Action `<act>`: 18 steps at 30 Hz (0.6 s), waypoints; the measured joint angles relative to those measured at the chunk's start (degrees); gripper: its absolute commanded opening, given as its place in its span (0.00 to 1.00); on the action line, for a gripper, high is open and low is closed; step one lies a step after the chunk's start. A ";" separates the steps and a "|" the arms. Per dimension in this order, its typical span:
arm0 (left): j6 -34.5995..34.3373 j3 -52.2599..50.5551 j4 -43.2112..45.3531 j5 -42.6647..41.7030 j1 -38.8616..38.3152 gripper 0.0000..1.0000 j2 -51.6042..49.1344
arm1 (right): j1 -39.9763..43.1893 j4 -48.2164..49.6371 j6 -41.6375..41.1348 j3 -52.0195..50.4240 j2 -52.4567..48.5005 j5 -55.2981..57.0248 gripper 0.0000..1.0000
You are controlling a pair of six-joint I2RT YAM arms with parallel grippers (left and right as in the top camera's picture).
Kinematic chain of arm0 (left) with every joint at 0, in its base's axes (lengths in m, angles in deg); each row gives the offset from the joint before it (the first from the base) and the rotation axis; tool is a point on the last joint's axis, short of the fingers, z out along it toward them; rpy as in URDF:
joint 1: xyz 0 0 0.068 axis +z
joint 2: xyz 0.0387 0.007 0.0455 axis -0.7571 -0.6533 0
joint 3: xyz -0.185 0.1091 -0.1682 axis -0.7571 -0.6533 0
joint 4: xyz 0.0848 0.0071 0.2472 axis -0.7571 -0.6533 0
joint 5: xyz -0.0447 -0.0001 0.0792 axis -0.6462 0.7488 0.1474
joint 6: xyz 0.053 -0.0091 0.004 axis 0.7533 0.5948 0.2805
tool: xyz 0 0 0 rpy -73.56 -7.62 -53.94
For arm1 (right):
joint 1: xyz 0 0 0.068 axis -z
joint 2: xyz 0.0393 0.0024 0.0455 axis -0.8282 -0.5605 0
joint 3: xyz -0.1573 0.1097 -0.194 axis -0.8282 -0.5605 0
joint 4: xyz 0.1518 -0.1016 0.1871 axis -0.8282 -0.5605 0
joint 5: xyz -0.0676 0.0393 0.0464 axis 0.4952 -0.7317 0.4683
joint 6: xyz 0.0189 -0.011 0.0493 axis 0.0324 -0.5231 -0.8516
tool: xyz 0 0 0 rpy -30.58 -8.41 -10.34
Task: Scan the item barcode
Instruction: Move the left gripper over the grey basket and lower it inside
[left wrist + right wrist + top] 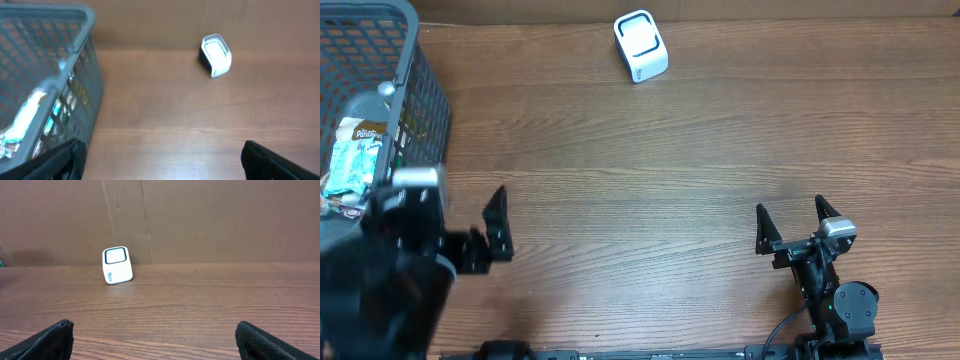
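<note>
from the basket point(432, 95) at the left edge of the counter point(650, 180), the left claw point(160, 167), spread and empty beside it, should dip over the rim, pinch one item point(352, 160) clear of its barcode, then face it to the scanner point(641, 46). count: one counter, one basket, two claws, the right claw point(790, 212) also spread, one scanner, at least two items.

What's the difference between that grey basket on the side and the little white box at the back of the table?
The basket is large; the white box is small. The basket is grey open mesh, while the white box is a solid shell with a dark-framed window on its face. The basket holds packaged goods; the white box stands alone. Both rest on the wooden table.
</note>
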 measured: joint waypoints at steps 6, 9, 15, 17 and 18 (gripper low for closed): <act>-0.20 11.08 -13.14 -0.07 0.00 0.99 -16.02 | 0.00 -0.02 0.02 0.00 0.00 0.00 1.00; -0.20 11.65 -13.92 -0.07 0.00 1.00 -21.22 | 0.00 0.00 0.00 0.00 0.00 0.00 1.00; -0.24 11.67 -14.16 -1.09 0.00 0.84 -28.48 | 0.00 -0.02 0.00 0.00 0.00 -0.02 1.00; 0.28 11.67 -14.16 -1.11 0.00 0.78 -30.08 | 0.00 0.00 0.00 0.00 0.00 -0.02 1.00; 0.52 11.67 -14.19 -0.83 0.00 0.76 -30.71 | 0.00 -0.02 0.00 0.00 0.00 0.00 1.00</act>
